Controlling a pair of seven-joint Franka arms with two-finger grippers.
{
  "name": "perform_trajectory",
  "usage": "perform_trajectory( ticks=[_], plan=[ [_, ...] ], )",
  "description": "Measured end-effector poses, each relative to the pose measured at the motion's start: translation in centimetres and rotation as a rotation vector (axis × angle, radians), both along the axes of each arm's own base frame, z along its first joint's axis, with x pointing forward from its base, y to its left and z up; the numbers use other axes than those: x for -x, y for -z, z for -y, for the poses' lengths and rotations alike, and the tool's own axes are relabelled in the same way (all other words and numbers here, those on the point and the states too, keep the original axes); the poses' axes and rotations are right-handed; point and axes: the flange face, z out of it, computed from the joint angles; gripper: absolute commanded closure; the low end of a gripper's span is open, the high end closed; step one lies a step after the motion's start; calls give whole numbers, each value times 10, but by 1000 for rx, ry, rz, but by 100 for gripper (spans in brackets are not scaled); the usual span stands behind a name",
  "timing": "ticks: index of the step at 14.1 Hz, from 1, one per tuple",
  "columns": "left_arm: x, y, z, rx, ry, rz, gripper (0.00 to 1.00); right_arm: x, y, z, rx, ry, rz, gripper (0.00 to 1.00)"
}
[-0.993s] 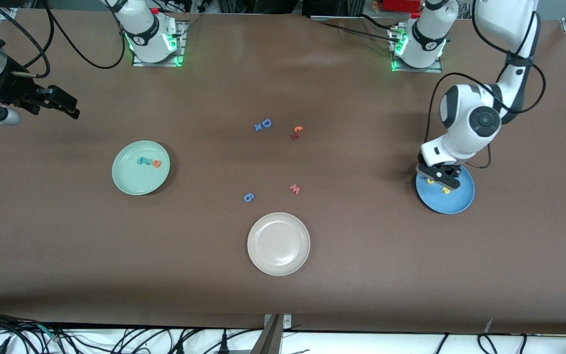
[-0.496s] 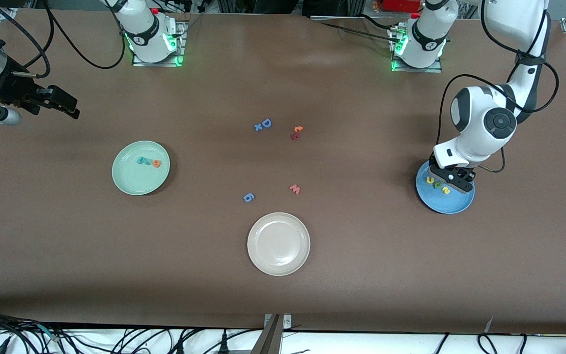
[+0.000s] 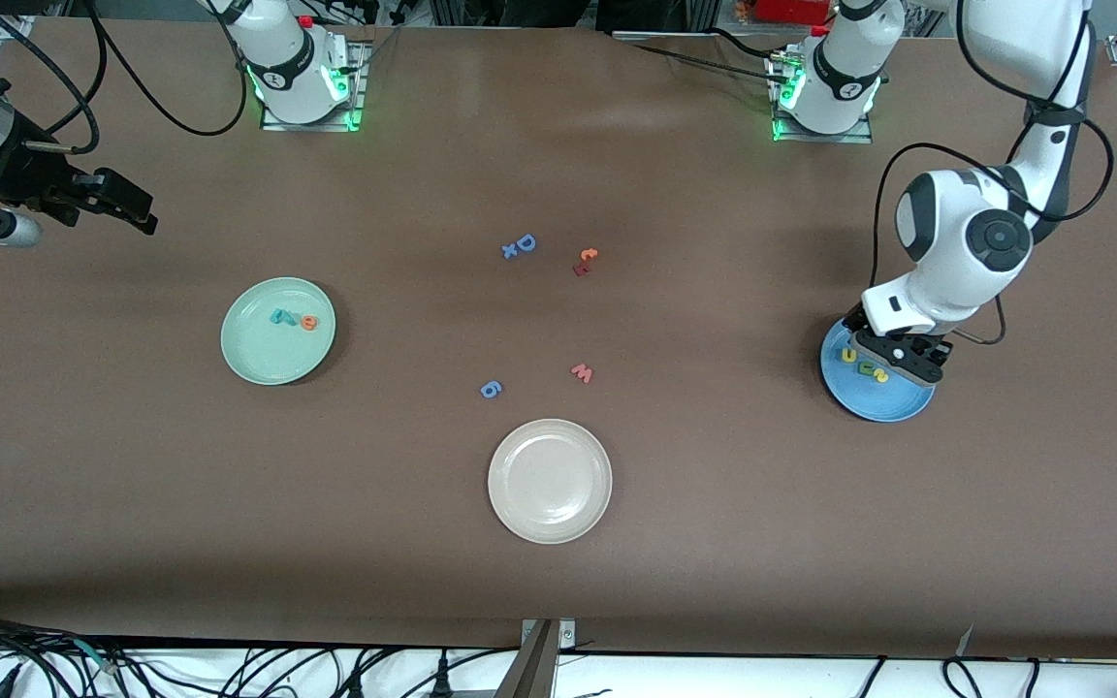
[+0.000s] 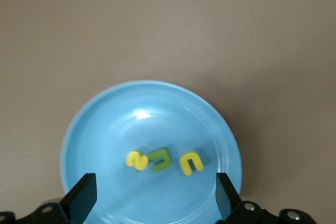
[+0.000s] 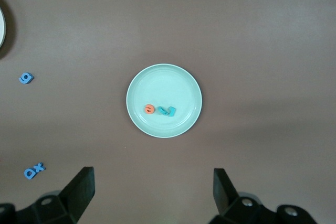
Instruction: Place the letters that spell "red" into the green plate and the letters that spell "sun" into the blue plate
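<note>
Left wrist view: 3 letters (image 4: 164,160) distinct in blue plate (image 4: 94,129).

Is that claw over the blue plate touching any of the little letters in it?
Apart. In the left wrist view the left gripper has its fingers spread wide, with the three letters lying free on the blue plate between them.
</note>
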Motion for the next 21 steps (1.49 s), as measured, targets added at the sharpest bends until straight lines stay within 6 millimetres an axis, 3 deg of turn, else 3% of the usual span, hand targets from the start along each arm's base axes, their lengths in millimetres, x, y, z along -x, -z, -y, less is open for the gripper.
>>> perform_trajectory(
  ticks=[2,5,7,9,11,15,17,21],
  plan=[
    [-7,-44,-14,43,-30,21,0,0,0,0,0,0,0,0],
    [-12,-135,-32,119,-50,34,0,0,0,0,0,0,-1,0],
    [-12,-197,-26,158,-26,41,0,0,0,0,0,0,-1,0],
    [-10,-239,-13,179,-36,38,0,0,0,0,0,0,-1,0],
    [-8,-257,4,191,-106,40,0,0,0,0,0,0,-1,0],
    [4,-267,49,186,-332,7,0,0,0,0,0,0,-1,0],
    [5,-279,50,198,-384,26,0,0,0,0,0,0,-1,0],
    [5,-295,24,202,-437,34,0,0,0,0,0,0,-1,0]
  ],
)
